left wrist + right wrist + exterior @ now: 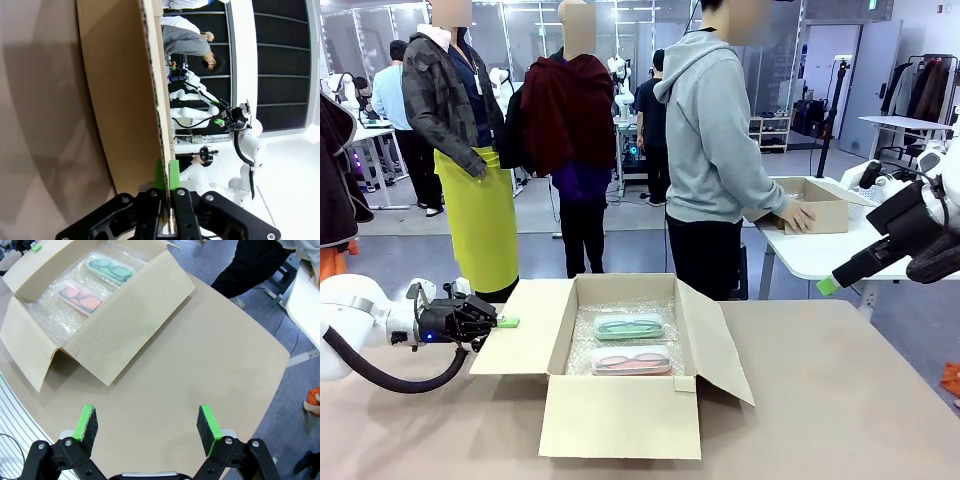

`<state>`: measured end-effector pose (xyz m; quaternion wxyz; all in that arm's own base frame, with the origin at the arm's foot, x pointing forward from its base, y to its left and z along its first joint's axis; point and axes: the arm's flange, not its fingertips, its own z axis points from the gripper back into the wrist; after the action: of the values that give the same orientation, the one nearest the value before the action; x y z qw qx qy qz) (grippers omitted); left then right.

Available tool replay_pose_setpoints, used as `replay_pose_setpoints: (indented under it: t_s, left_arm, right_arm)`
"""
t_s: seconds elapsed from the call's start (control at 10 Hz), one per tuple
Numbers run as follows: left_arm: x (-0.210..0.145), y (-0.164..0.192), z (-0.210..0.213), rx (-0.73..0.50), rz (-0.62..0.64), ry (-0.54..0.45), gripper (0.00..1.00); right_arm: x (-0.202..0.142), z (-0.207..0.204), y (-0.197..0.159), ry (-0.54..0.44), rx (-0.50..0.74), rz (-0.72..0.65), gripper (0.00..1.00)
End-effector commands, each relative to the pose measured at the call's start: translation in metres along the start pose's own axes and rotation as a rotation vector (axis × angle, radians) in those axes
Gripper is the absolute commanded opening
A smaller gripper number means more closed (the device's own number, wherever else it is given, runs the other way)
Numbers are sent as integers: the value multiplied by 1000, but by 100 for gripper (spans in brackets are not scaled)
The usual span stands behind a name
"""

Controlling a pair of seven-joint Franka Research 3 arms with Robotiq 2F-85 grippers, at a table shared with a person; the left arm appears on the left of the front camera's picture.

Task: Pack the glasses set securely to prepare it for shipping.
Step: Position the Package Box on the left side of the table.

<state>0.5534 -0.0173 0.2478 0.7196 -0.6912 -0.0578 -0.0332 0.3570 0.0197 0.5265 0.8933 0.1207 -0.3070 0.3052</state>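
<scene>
Where the left arm reaches in low over the table [840, 400], its left claw [506, 322] is clamped on the outer edge of the left flap [525, 325] of an open cardboard box [620, 415]; the left wrist view shows the two green pads [159, 173] pressed together on the thin cardboard edge [156, 90], one on each side of it. The flap lies spread outward, roughly level. Inside the box, on a lining of bubble wrap [582, 352], lie the two glasses cases: the mint green case [629, 326] toward the far side and the pink case [631, 360] nearer the robot, side by side, close together and both lying flat; whether they touch I cannot tell. The front flap [620, 418] hangs down toward the robot and the right flap [715, 340] slopes outward. Farther right, the right claw [829, 285] hangs high above the table's right side, well apart from the box, and the right wrist view shows its green fingers [85, 423] spread wide with nothing between them, bare tabletop beneath. Beyond the table, a person in a grey hoodie [715, 140] stands with a hand [796, 216] on another cardboard box [820, 203] on a white table [820, 255].
</scene>
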Motion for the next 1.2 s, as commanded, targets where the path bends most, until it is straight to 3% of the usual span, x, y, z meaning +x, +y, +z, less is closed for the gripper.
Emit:
replay_pose_setpoints:
  t_s: [0.0, 0.1, 0.7, 1.1]
  left_arm:
    - [2, 3, -2, 5, -4, 19, 0]
    - [0, 0, 0, 0, 0, 0, 4]
    - [0, 1, 0, 3, 1, 1, 4]
    - [-8, -32, 69, 74, -39, 23, 5]
  right_arm:
    - [0, 1, 3, 4, -4, -17, 100]
    - [0, 1, 3, 4, -4, -17, 100]
    - [0, 1, 3, 4, -4, -17, 100]
    - [0, 1, 3, 4, -4, -17, 100]
